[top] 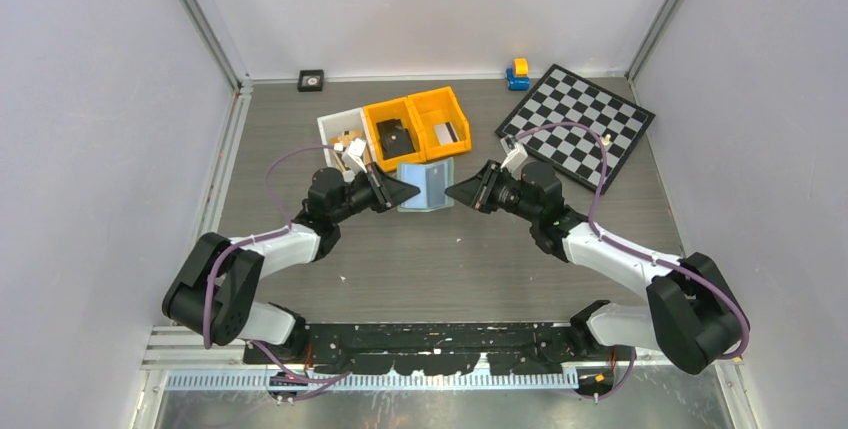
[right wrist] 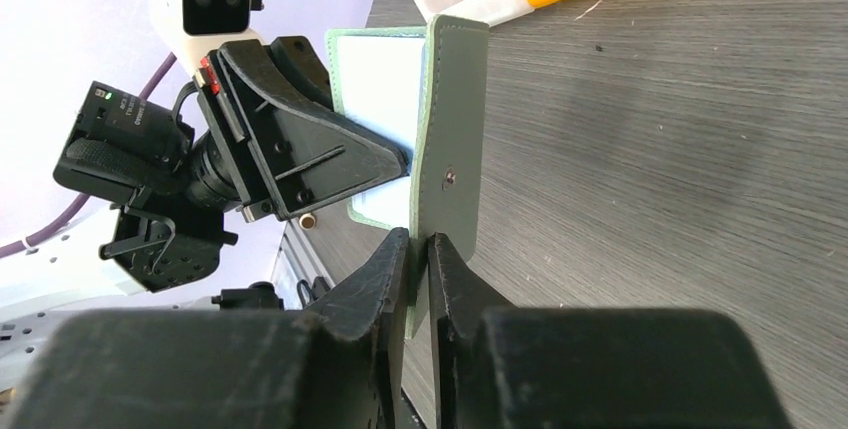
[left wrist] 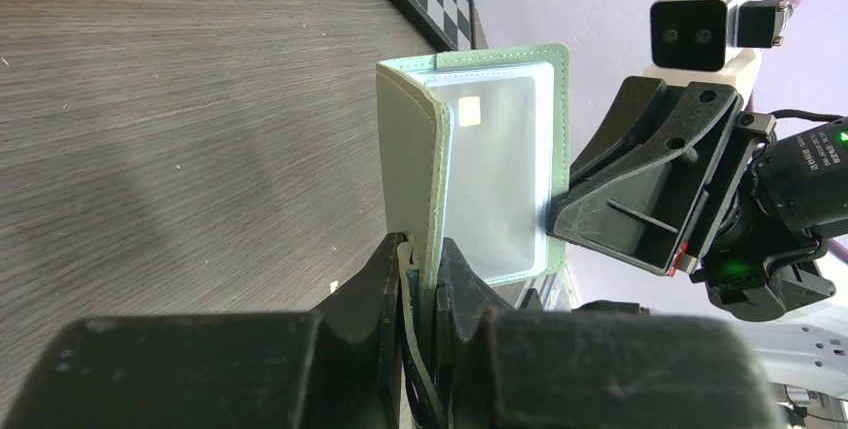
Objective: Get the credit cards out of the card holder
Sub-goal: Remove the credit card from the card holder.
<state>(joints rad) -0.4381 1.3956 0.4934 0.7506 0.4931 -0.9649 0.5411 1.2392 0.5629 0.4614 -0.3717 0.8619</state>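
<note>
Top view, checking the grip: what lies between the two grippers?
The open card holder, pinched by the left gripper and the right gripper; the top view shows it.

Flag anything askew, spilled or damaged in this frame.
The black-and-white checkerboard lies diagonally at the far right. Otherwise nothing stands out: the pale sage-green folding card holder hangs open between the left gripper and right gripper, intact, nothing spilled.

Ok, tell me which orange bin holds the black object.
The left orange bin, beside the white bin; the right orange bin holds a pale grey item instead.
</note>
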